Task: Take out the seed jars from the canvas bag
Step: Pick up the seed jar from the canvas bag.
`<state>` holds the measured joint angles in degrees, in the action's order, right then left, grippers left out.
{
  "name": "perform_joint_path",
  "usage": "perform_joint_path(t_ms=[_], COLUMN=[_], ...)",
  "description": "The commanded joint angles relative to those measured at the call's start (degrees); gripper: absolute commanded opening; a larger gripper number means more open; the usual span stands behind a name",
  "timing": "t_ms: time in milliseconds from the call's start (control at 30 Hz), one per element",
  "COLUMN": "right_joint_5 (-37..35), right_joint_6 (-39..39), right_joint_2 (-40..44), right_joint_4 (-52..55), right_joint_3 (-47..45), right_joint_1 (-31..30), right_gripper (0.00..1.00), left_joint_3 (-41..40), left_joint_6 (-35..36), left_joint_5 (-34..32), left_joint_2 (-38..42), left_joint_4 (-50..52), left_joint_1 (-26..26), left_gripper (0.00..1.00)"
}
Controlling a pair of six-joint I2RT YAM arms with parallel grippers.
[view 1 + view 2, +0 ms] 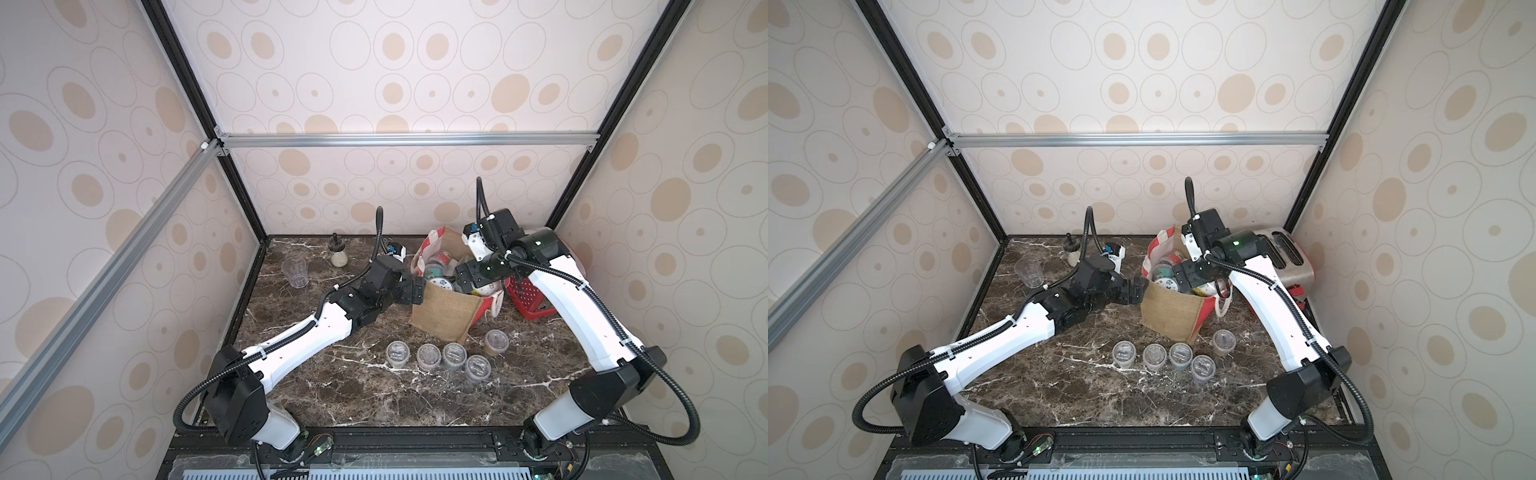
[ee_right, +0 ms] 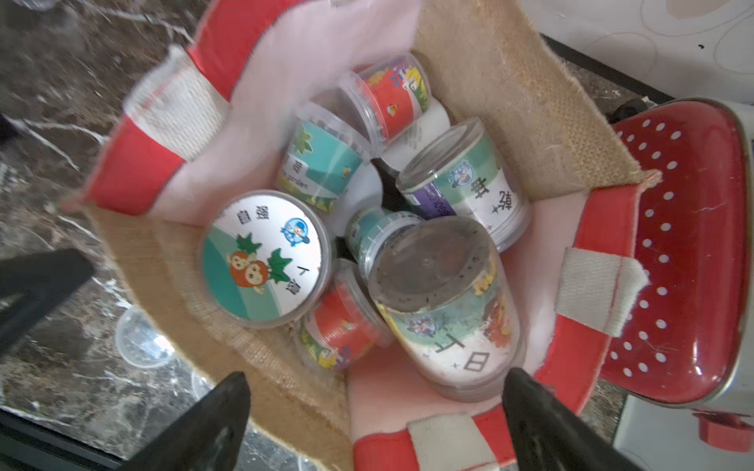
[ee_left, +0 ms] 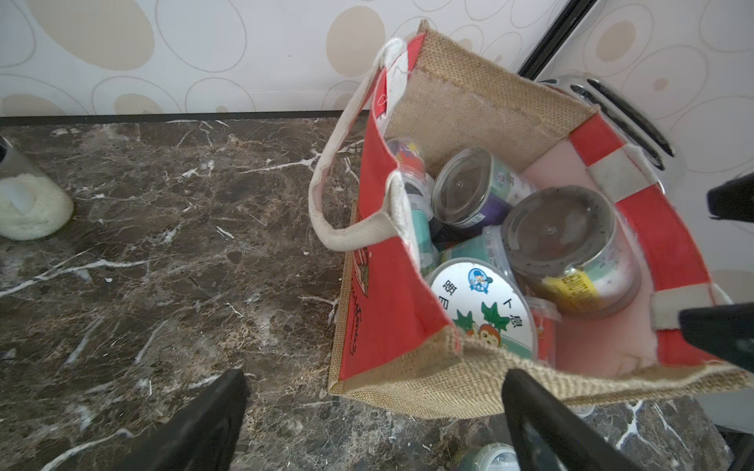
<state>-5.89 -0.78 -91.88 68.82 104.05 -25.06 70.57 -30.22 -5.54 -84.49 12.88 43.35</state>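
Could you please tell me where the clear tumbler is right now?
In both top views the tumbler stands upright near the far left corner of the table, beside the shaker.

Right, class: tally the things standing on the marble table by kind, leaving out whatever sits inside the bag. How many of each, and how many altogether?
Seed jars, out on the table: 5
Canvas bag: 1
Clear tumbler: 1
Glass shaker: 1
Toaster: 1
Total: 9
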Motion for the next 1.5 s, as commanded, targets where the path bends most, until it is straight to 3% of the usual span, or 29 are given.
perform_joint_path(t_ms=[0, 500, 967, 1467], right_joint_5=[-4.94, -9.11, -11.71, -5.43], right_joint_6=[-6.42, -7.83, -5.47, -1.9], right_joint_2=[-2.0, -14.93, -16.47, -11.51], right_joint_4=[6.62, 6.63, 1.87, -3.39], right_joint_3=[1.33, 6.6, 3.26, 3.34], right_joint_1=[-0.08, 0.53, 2.83, 4.15], right_gripper=[1.0, 1.0, 1.0, 0.79], left_joint_3=[-0.16, 0.22, -0.8, -0.87], left_joint_6=[-0.12, 0.33, 0.21, 0.25], left_joint_5=[-1.23, -1.25, -1.93, -2.44], left_joint_2=[1.72, 1.85, 3.28, 4.63], left_joint_4=[0.71, 1.18, 1.45, 2.02], left_joint_1=[0.11, 0.07, 0.11, 0.07], left_gripper=[0.98, 0.98, 0.99, 0.99])
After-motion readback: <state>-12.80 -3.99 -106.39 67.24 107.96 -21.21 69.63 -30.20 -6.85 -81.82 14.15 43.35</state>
